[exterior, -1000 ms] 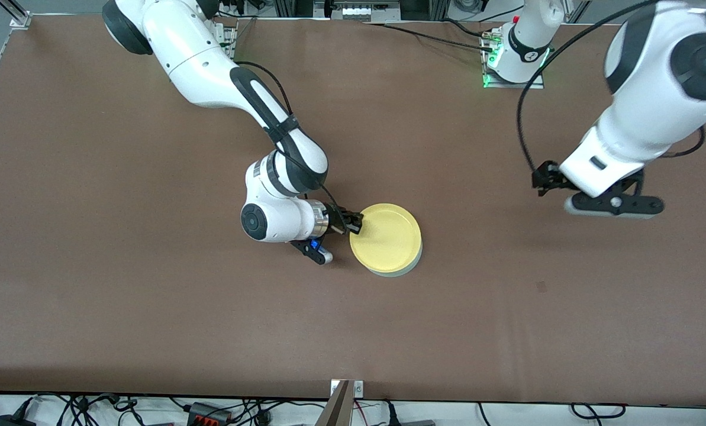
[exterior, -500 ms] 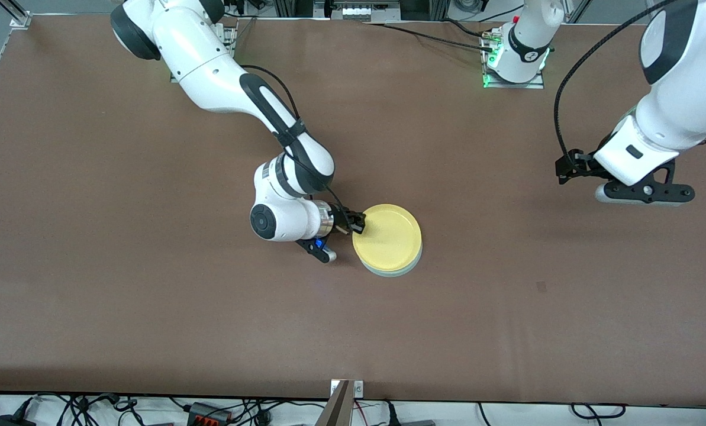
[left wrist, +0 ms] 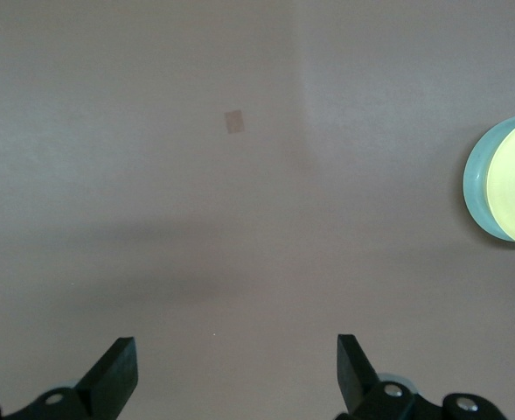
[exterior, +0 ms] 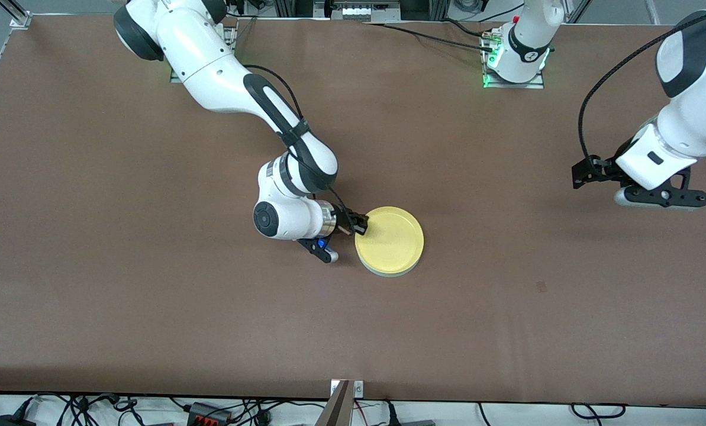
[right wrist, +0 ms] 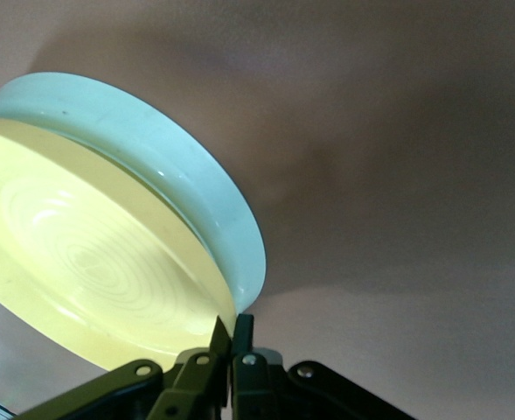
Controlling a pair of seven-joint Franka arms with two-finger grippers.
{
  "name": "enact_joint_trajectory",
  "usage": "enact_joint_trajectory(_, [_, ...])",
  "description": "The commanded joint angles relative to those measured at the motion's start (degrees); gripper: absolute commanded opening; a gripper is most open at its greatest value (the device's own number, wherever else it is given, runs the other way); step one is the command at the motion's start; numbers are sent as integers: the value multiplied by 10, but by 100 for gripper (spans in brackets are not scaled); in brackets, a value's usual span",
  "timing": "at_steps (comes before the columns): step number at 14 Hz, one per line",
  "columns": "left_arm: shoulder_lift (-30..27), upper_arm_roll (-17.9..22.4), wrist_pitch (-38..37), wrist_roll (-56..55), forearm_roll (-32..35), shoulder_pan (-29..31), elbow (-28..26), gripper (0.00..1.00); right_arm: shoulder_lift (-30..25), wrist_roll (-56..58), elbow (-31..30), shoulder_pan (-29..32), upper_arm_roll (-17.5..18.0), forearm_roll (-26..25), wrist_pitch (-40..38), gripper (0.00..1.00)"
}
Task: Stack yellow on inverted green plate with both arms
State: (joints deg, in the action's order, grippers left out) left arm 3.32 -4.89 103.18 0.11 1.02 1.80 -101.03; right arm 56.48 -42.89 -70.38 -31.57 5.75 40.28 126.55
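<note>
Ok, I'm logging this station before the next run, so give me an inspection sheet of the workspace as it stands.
Surface: brown table, one small darker mark toward the left arm's end.
Job's things: yellow plate sits on the green plate, whose rim shows beneath it.
Clutter: nothing seen.
Grippers: right gripper at the yellow plate's rim, jaws shut on it; left gripper open over bare table, moving away toward the left arm's end.
Cables: black cable looping along the left arm; another cable strapped along the right arm.
Surroundings: loose wires along the table edge nearest the front camera; left arm's base with a green light.
</note>
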Motion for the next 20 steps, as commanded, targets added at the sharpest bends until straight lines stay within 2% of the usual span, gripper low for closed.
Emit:
enact_joint_trajectory(1, [-7, -2, -72, 21, -19, 7, 35, 100, 10, -5, 15, -4, -2, 11, 2, 38])
enact_joint_trajectory(2, [-2, -3, -78, 14, -18, 7, 46, 100, 9, -8, 15, -3, -2, 11, 2, 99])
enact_joint_trajectory(5, [1, -1, -100, 28, -30, 14, 54, 100, -3, -7, 17, -3, -5, 3, -5, 100])
enact_joint_trajectory(7, [5, -3, -100, 29, -35, 13, 58, 100, -17, -6, 19, -2, -8, -20, -15, 100])
enact_joint_trajectory(9, [16, -3, -105, 26, -42, 12, 88, 100, -36, -6, 20, 5, -11, -70, -66, 100])
enact_joint_trajectory(11, [31, -3, -134, 25, -44, 11, 123, 100, -61, 0, 20, 16, -26, -96, -115, 100])
enact_joint_trajectory(14, [38, -3, -148, 14, -34, 11, 142, 100, -97, 25, 21, 42, -49, -141, -200, 100])
enact_joint_trajectory(15, [29, -4, -164, -3, -34, 13, 135, 100, -108, 56, 21, 58, -53, -161, -222, 100])
enact_joint_trajectory(17, [7, -6, -170, -17, -34, 9, 121, 100, -127, 109, 21, 102, -55, -171, -275, 100])
enact_joint_trajectory(20, [-60, -14, -82, -18, -35, 11, 16, 100, -160, 195, 21, 164, -57, -186, -347, 100])
